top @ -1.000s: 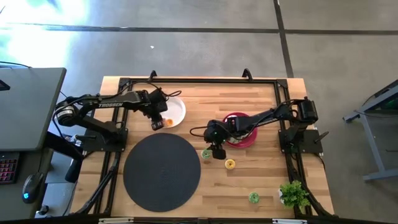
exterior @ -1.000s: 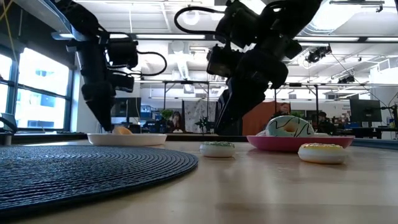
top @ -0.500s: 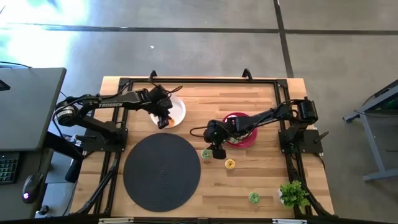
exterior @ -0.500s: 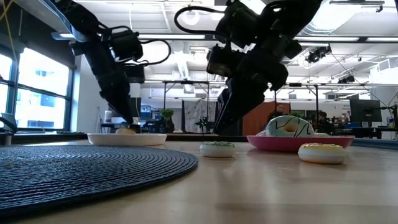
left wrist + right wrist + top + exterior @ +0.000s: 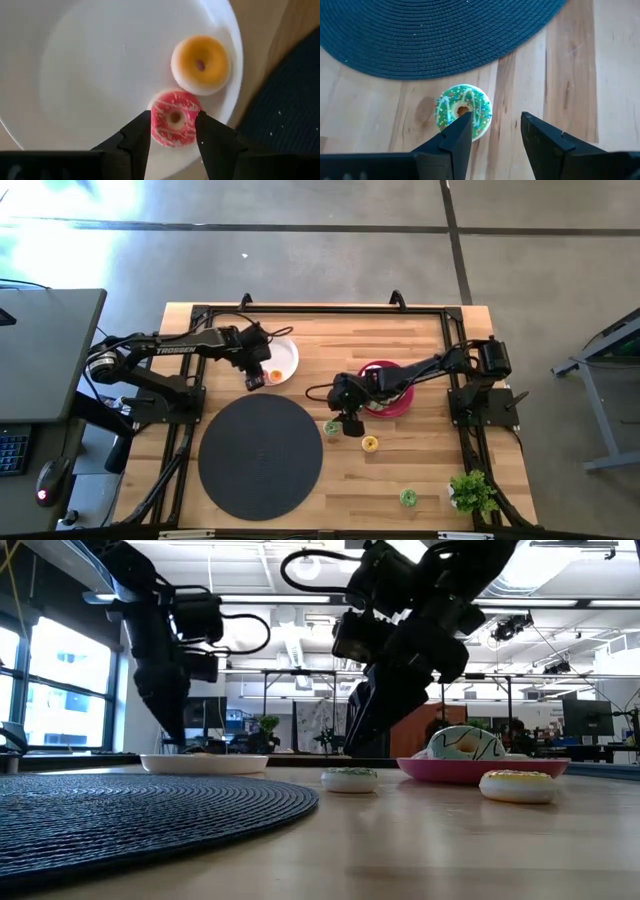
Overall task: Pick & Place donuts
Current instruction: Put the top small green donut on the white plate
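My left gripper (image 5: 174,119) hangs over the near rim of the white plate (image 5: 100,75) and is part open above a pink-iced sprinkled donut (image 5: 175,125). An orange donut (image 5: 200,64) lies flat on the plate beside it. My right gripper (image 5: 492,127) is open above the table, next to a green-iced sprinkled donut (image 5: 463,111) that lies flat on the wood; one finger stands over its edge, the other beside it. In the high view this gripper (image 5: 350,423) is between the red plate (image 5: 398,408) and the green donut (image 5: 331,426). My left gripper hovers part open over the pink donut, coming from above and pointing down. The donut lies level, icing up, at the plate's near rim (image 5: 220,115), resting on the plate.
A white-and-teal iced donut (image 5: 465,743) sits on the red plate. A yellow donut (image 5: 369,443) and a tiny green one (image 5: 408,497) lie on the wood. A dark round woven mat (image 5: 260,457) fills the near left; a small potted plant (image 5: 472,490) stands at the near right corner.
My left gripper swung toward the table's right and far side over the white plate, tipped and higher, then came back toward the plate's near-left rim and down, standing upright again. My right arm kept still.
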Robot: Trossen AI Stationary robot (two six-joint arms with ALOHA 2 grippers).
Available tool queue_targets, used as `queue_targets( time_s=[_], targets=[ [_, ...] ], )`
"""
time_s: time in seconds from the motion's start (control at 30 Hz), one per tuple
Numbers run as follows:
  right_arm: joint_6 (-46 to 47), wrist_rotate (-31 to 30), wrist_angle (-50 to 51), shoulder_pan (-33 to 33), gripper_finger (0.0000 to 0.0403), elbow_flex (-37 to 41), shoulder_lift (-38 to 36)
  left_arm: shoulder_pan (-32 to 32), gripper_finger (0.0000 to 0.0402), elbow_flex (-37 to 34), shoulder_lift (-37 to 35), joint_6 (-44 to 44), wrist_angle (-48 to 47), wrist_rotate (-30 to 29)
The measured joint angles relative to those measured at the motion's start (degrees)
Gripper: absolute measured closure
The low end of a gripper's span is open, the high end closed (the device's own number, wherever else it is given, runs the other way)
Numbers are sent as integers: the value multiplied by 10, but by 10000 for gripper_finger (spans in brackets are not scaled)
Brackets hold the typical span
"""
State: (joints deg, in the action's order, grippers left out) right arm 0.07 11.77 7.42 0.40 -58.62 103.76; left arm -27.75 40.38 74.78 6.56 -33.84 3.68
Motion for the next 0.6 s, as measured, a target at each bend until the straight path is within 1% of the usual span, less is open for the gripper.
queue_targets(
  time_s=[0.1, 0.17, 0.23, 0.43, 0.53, 0.6],
  targets=[
    [10, -6, -6, 0, 244, 0, 6, 5, 254, 0, 0, -19, 6, -1],
    [24, 7, -18, 0, 244, 0, 14, 8, 254, 0, 0, -28, 22, -1],
    [32, 19, -29, 1, 244, 0, 24, 8, 254, 0, 0, -30, 36, -2],
    [41, 15, -46, 16, 247, 0, 59, 8, 254, 0, 0, -30, 48, -2],
    [52, 14, -64, 18, 262, 0, 66, 8, 254, 0, 0, -30, 48, -8],
    [65, 13, -67, 18, 285, 0, 67, 8, 254, 0, 0, -29, 48, -10]
  ],
)
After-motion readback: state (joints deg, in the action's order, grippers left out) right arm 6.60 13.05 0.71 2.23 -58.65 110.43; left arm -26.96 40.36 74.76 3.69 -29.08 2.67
